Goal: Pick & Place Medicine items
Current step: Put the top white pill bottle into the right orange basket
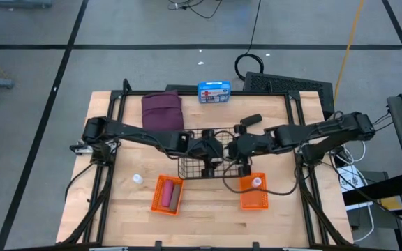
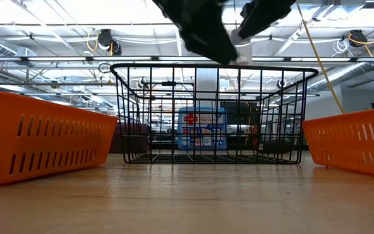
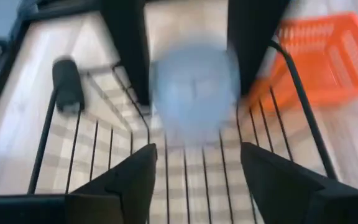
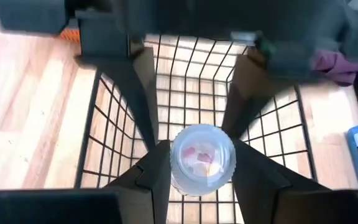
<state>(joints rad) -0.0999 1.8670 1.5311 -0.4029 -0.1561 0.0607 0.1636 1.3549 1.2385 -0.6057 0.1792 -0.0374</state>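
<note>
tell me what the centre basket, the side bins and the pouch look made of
Centre basket: thin black wire, likely coated metal, an open grid you see straight through. Side bins and: orange, apparently moulded plastic, with slotted walls. Pouch: maroon, seemingly soft fabric, matte and creased. The bottle in the right pincer looks like clear plastic.

On the light wooden table (image 1: 117, 209) you have a black wire basket (image 1: 192, 166) at the centre. Nearer the front edge, two orange slotted plastic bins lie well apart: one (image 1: 160, 201) to the left of the basket, the other (image 1: 252, 199) to its right. At the table's far edge stands a blue first-aid box with a white label (image 1: 213, 92); in the low view you see it through the basket's wires. Beyond the table, a black cable coil (image 1: 250, 64) lies on the grey floor.
</note>
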